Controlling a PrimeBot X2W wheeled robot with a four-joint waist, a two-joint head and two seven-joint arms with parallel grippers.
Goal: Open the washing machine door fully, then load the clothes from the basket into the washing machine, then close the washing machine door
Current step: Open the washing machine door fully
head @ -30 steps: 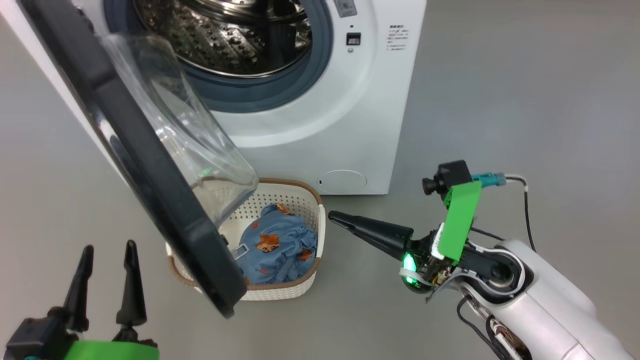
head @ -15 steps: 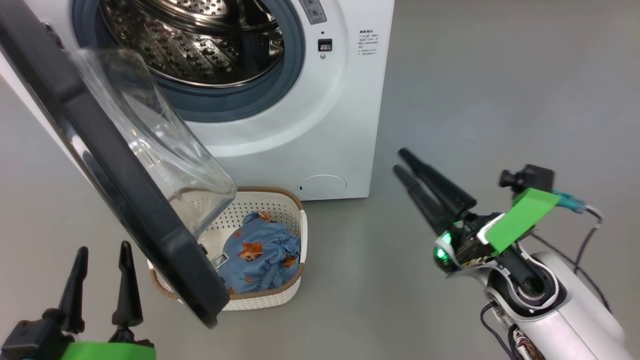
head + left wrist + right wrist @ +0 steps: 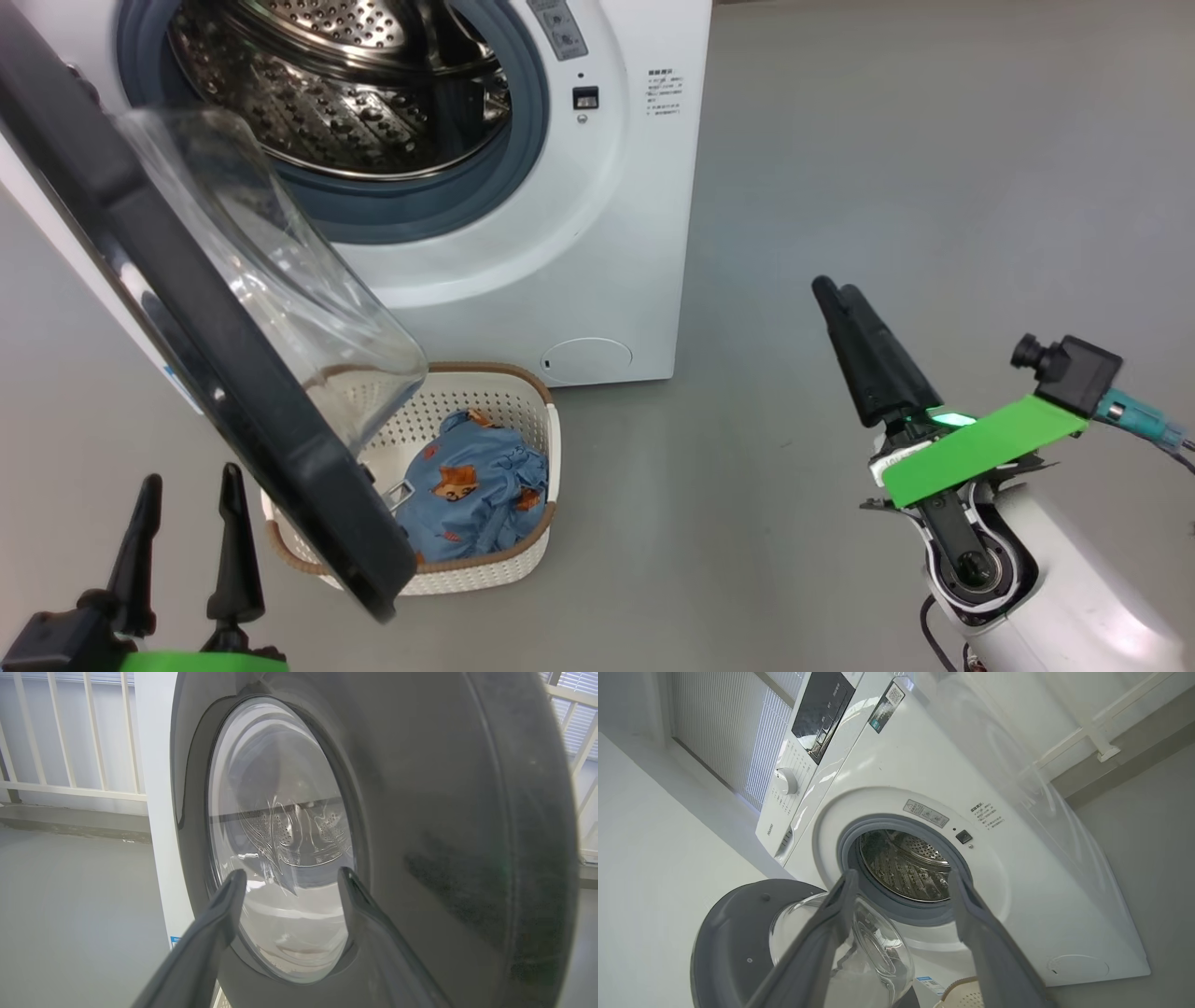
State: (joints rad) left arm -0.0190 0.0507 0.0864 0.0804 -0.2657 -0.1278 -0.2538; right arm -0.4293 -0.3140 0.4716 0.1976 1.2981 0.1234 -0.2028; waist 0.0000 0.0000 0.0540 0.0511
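Hanging open, the washing machine door [image 3: 238, 383] overhangs the basket [image 3: 467, 574].

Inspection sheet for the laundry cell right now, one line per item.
Surface: grey floor, smooth.
Job's things: washing machine door swung open, overlapping the basket in the head view; clothes bundled in basket; washing machine drum exposed.
Clutter: nothing seen.
Grippers: left gripper open, facing door's outer side; right gripper open, holding nothing.
Cables: teal-plugged cable at right wrist camera.
Surroundings: white railing behind.
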